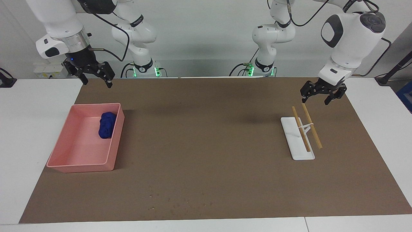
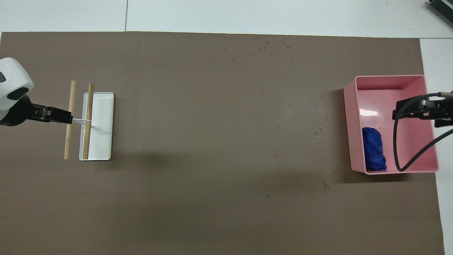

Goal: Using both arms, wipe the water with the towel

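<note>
Hovering with its fingers spread and empty, your right gripper [image 1: 95,79] hung above the middle of the pink bin [image 1: 61,162], at the right arm's end of the table. In the overhead view the same gripper [image 2: 417,110] sat over the bin's interior, its black cable looping down across the pink floor. Your left gripper [image 1: 318,96] was also parted and held nothing; it was raised over the brown mat [image 1: 209,135] well above the middle of two wooden sticks [image 1: 311,130], not touching them. Those sticks rested on a white rack [image 1: 296,151] toward the left arm's end of the table.

The towel [image 1: 107,125], a bunched blue cloth, lay inside the bin against the wall that faces the table's middle, in the half nearer the robots. You could see it in the overhead view as well [image 2: 373,148], clear of the right gripper. The water [image 2: 263,45] was scattered as small droplets on the mat near its edge farthest from the robots, with more specks [image 2: 317,131] beside the bin. From the facing camera the droplets [image 1: 175,206] showed faintly on the mat, well apart from the towel and both grippers.
</note>
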Controlling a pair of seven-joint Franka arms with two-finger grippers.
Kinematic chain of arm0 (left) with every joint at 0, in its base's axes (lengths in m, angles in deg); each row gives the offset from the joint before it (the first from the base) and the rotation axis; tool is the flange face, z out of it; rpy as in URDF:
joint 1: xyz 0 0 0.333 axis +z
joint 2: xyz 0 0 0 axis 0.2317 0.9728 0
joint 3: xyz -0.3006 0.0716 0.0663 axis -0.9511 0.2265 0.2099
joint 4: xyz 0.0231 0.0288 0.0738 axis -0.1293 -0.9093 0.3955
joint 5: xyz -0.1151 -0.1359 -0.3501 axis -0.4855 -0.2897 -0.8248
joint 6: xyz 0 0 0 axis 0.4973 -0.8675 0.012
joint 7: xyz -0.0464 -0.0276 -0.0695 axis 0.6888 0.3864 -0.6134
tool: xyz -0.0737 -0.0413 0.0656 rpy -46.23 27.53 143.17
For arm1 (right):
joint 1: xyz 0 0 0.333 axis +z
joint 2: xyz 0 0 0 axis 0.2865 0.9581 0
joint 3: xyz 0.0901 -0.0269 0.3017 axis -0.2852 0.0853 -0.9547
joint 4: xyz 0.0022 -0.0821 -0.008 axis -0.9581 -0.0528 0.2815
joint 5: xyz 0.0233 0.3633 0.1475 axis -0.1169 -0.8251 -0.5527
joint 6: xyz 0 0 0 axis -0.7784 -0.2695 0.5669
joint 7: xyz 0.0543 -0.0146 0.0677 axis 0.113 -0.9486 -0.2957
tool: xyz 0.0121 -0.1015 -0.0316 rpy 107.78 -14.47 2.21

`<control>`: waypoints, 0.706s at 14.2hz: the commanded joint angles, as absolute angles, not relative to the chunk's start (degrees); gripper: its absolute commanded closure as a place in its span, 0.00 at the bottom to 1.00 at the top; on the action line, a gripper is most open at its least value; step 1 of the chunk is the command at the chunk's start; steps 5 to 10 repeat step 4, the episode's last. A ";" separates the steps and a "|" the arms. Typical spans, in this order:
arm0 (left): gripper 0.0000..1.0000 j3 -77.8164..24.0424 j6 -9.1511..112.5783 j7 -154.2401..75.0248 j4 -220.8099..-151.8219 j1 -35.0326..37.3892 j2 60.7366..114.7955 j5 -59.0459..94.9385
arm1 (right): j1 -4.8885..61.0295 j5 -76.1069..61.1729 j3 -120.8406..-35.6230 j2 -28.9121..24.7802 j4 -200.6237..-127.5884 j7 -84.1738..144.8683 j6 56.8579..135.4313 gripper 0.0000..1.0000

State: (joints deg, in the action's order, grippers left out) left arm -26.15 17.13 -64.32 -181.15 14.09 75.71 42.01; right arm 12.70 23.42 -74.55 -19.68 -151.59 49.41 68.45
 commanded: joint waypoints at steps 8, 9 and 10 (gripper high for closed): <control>0.00 -26.67 17.48 -64.89 -181.62 14.71 74.89 42.20 | 12.51 23.12 -74.81 -18.29 -149.21 50.47 67.84 0.00; 0.00 -26.67 17.48 -64.89 -181.62 14.71 74.89 42.20 | 12.51 23.12 -74.81 -18.29 -149.21 50.47 67.84 0.00; 0.00 -26.67 17.48 -64.89 -181.62 14.71 74.89 42.20 | 12.51 23.12 -74.81 -18.29 -149.21 50.47 67.84 0.00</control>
